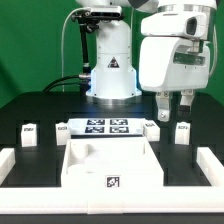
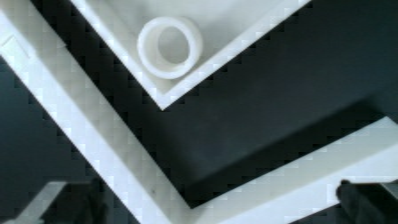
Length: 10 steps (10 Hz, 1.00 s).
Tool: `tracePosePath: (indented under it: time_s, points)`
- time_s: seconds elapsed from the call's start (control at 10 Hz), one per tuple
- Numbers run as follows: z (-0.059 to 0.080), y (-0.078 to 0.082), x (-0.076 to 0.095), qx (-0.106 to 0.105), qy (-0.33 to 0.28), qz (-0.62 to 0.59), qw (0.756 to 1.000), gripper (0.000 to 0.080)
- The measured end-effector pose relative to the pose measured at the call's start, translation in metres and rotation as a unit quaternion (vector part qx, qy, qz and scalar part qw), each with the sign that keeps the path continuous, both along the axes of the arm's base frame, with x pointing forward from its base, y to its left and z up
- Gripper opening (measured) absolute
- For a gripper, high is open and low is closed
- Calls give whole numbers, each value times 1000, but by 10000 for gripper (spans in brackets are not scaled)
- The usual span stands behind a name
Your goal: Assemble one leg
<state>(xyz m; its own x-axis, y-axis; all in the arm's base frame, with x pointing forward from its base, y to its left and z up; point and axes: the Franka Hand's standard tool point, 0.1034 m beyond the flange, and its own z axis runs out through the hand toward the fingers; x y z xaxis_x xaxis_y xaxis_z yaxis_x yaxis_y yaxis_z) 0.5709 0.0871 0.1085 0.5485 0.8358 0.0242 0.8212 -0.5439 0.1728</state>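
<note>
black table [image 1: 30, 105], stubby white tagged leg [image 1: 183, 132]

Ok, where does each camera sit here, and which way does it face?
Exterior view: off the arm, across the table, facing the arm's base; arm and open gripper show.
Wrist view: looks down on the corner of a socketed white tray; both fingertips show.
Shared: the black table, probably that tray.
</note>
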Motion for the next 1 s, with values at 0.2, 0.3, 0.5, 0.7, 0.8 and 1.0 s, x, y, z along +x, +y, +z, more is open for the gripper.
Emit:
tracePosePath:
  time_s: [0.2,0.3,0.5,0.7,0.8,1.0]
  points:
    - [0,0,0,0,0,0,1000,650]
    - [0,0,0,0,0,0,1000,650]
    - [0,0,0,1,0,0,1000,650]
    - [0,0,0,1,0,0,1000,650]
    - [1,1,0,0,0,0,1000,650]
    - [-1,-3,-12,2,-6,40,999,650]
